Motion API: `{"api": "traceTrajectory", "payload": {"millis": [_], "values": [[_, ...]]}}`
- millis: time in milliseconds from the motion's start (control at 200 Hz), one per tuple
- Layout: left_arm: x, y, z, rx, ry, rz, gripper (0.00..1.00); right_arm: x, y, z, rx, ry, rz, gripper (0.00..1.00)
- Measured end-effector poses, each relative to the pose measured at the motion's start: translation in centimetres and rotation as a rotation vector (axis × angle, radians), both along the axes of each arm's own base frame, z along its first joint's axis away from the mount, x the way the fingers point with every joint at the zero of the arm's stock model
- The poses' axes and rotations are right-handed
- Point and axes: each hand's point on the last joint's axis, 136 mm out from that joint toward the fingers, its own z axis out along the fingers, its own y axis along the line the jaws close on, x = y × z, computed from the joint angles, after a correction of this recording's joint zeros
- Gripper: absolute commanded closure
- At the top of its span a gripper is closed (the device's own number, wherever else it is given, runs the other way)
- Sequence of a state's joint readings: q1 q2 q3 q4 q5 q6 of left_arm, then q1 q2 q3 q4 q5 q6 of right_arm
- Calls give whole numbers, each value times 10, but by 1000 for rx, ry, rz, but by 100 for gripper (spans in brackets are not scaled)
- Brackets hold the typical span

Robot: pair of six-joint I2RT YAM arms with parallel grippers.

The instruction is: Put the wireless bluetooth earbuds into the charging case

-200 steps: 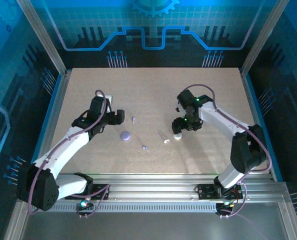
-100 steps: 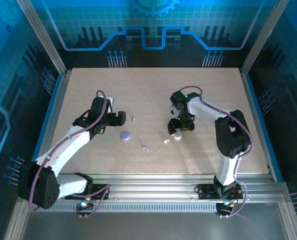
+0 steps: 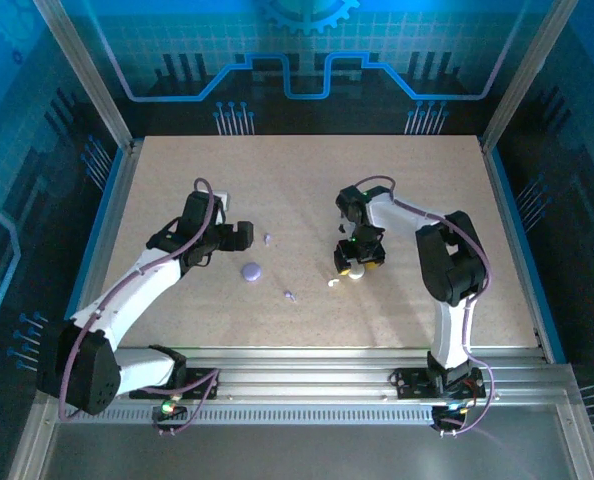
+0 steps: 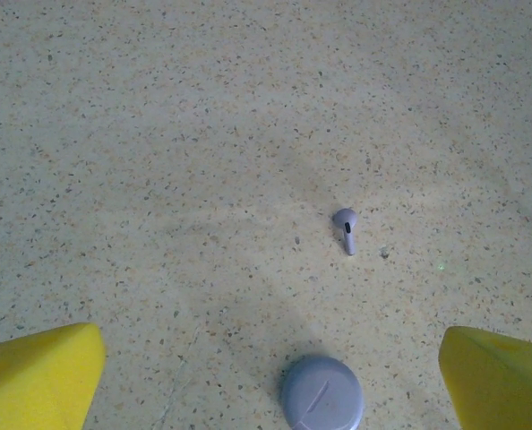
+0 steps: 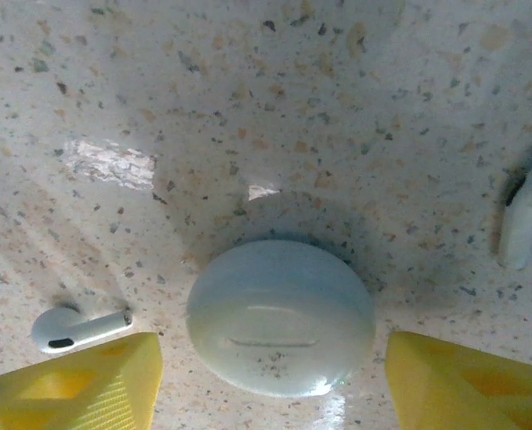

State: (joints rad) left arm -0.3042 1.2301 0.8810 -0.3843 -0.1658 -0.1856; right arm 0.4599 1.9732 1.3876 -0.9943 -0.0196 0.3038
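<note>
- My right claw (image 5: pixel 275 381) is part open. Its fingers (image 5: pixel 78 385) sit either side of the white case (image 5: pixel 279 315) with a thin gap on each side. No contact, nothing gripped.
- My left claw (image 4: pixel 268 381) is wide open and empty above the table (image 4: pixel 158 134). The lavender case (image 4: pixel 321 405) lies between the fingertips and a lavender earbud (image 4: pixel 345 228) lies beyond it, apart from it.
- A white earbud (image 5: pixel 78 328) lies on the table just left of the white case, by my left finger. A second white earbud (image 5: pixel 524 224) lies at the right.
- Top view: the far lavender earbud (image 3: pixel 268 239) is just beside my left claw and the near lavender earbud (image 3: pixel 289 295) is closer to the arm bases. All the earbuds lie loose on the table.
- Versus a second ago: my right elbow has swung in from the table's right side toward the centre, and the claw has shifted slightly left over the white case. My left arm has barely moved. The loose parts are unmoved.
- Hard to read: the second white earbud and the lavender case are cut by frame edges. From above, my right claw covers a small part of the white case. I can't tell which lavender earbud my left wrist view shows.
</note>
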Motion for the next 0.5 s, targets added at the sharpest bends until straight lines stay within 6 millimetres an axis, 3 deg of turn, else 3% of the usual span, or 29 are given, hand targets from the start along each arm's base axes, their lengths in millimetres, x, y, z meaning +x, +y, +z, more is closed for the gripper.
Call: {"api": "traceTrajectory", "payload": {"millis": [500], "values": [[-2,-1,-1,-3,9,-5,3,6,0,-8,-15,2,2,42]]}}
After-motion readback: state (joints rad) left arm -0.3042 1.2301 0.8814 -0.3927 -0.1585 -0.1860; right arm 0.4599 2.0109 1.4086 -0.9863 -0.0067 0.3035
